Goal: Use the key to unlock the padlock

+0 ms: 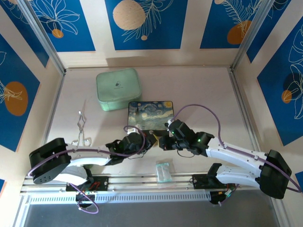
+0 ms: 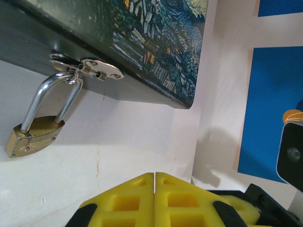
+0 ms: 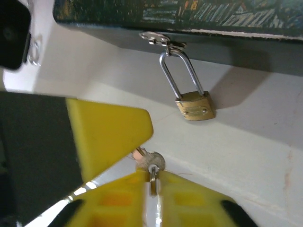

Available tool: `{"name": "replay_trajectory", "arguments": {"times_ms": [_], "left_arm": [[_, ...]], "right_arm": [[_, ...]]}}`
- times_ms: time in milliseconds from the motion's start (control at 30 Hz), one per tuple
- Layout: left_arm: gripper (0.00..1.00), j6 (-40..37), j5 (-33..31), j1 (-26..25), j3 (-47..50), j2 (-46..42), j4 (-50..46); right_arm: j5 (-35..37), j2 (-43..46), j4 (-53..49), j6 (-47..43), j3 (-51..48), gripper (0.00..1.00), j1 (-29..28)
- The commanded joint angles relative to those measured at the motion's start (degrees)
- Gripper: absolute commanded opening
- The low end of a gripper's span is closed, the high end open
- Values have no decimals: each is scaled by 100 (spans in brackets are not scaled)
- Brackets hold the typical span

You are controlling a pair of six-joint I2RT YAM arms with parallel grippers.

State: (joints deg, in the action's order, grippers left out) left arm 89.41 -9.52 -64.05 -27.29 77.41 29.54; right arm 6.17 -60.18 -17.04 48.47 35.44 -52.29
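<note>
right end effector (image 3: 152,183) narrow, pinched key (image 3: 151,164) just in front of box (image 3: 189,14) | left end effector (image 2: 155,184) closed on the key | padlock (image 3: 194,106) hung from box hasp (image 3: 158,39), body on desk (image 3: 246,146) | step needed: steady padlock, line key up square before pushing

A small brass padlock (image 2: 33,137) hangs by its silver shackle from the silver clasp (image 2: 94,68) of the dark painted box (image 2: 156,38), far left. Nearer, the left gripper (image 2: 155,198) has its yellow fingertips pressed together on the key.
</note>
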Motion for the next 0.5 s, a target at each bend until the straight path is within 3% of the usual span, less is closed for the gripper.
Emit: {"name": "replay_trajectory", "arguments": {"times_ms": [0, 67, 133, 233, 300, 367, 467], "left_arm": [[0, -392, -264, -25, -173, -360, -354], [0, -821, -351, 22, -202, -588, -488], [0, -1451, -324, 65, -224, -781, -390], [0, -2347, 124, 208, -115, -960, 283], [0, -2750, 629, 378, -29, -1060, 716], [0, -3152, 1091, 522, -95, -1196, 743], [0, -3744, 1391, 552, -378, -1479, 217]], "right_arm": [[-409, 430, 590, 176, -197, 59, 250], [-883, 765, 807, 238, -367, 81, 667], [-1572, 1058, 1107, 333, -531, 85, 1190], [-2938, 1317, 2131, 471, -836, 85, 1953], [-3479, 1398, 2675, 479, -907, 84, 2236], [-3685, 1507, 3050, 451, -937, 83, 2361], [-3741, 1597, 3363, 289, -934, 74, 2382]]}}
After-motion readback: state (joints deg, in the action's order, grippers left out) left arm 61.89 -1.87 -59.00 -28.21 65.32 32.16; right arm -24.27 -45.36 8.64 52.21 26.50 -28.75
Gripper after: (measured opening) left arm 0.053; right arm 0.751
